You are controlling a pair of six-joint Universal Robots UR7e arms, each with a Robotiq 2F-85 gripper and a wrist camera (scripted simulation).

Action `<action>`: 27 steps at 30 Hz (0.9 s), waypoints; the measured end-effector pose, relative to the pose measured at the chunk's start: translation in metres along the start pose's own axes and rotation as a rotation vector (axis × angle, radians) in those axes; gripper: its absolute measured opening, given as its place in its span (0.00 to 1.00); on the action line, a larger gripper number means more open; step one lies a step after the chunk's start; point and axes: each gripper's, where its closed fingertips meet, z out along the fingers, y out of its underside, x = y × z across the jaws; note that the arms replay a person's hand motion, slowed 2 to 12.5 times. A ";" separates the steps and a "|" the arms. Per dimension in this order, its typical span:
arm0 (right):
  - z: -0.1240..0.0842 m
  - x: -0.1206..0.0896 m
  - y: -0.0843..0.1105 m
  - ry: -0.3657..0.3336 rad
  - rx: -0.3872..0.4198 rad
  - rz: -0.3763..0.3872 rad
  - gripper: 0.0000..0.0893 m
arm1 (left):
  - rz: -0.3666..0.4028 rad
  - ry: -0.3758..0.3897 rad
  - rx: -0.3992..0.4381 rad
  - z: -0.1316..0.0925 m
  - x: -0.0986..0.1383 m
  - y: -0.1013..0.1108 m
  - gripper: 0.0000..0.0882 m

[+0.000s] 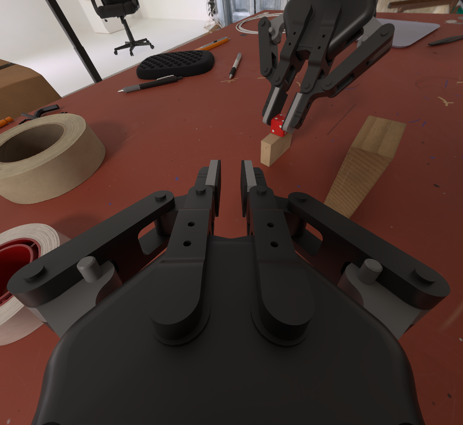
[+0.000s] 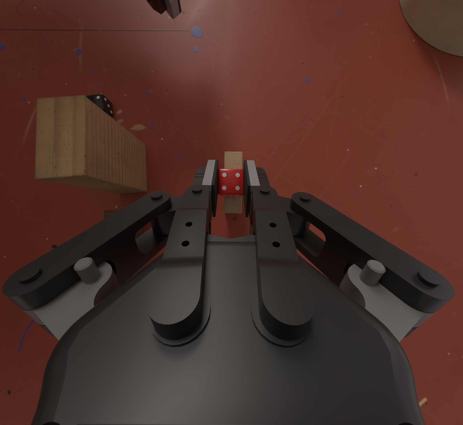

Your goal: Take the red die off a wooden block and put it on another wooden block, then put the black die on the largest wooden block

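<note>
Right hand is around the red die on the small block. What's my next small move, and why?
Probably close the right hand that last bit, then lift straight up. Its pads flank the red die, which still sits on the small wooden block, with thin gaps seemingly left on both sides.

The scuffed red table carries two tape rolls, pens, a black pad, a small wooden block, a large one, and a black die.

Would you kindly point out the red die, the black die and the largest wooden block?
red die [image 2: 230, 181]: right wrist view, top face.
black die [image 2: 103, 104]: right wrist view, visible corner.
largest wooden block [image 2: 62, 137]: right wrist view, top face.
</note>
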 end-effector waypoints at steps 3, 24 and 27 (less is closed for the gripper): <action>-0.003 -0.004 0.003 -0.013 0.004 -0.002 0.20 | -0.011 0.001 0.015 -0.001 -0.001 -0.002 0.16; -0.031 -0.052 0.034 -0.028 0.029 0.026 0.20 | 0.033 0.191 0.080 -0.003 0.038 -0.021 0.19; -0.033 -0.061 0.037 -0.033 0.030 0.026 0.20 | 0.050 0.248 0.083 -0.004 0.050 -0.024 0.20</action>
